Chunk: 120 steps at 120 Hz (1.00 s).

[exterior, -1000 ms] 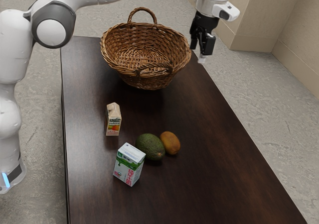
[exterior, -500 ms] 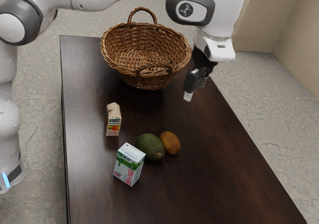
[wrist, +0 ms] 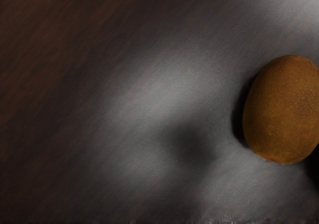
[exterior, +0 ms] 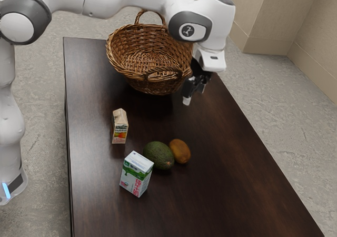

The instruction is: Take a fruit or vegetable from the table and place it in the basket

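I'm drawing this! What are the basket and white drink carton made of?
The basket looks like wicker, slightly glossy: brown strands weave over and under. The white drink carton seems smooth printed cardboard, from its flat sides and crisp edges, maybe plastic-coated.

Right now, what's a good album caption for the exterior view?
Gripper above a table that holds a basket, two cartons, an avocado and a kiwi.

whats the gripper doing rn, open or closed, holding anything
Gripper: can't tell whether open or closed; nothing visible in its grip, poised above the table.
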Each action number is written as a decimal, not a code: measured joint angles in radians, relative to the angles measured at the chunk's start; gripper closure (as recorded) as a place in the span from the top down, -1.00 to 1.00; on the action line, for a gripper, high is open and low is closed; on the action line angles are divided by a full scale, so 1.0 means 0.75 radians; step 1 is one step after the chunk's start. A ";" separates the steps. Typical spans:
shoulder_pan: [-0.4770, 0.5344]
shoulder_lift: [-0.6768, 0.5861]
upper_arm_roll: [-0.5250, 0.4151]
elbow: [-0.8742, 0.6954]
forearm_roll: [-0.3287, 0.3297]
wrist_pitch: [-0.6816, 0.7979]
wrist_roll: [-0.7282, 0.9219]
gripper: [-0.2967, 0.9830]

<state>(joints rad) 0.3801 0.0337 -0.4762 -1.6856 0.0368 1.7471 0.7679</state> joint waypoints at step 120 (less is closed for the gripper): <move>-0.167 -0.065 -0.032 -0.354 -0.116 0.185 0.299 0.54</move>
<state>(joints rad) 0.2549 -0.0148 -0.5001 -1.9512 -0.0505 1.8856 0.9919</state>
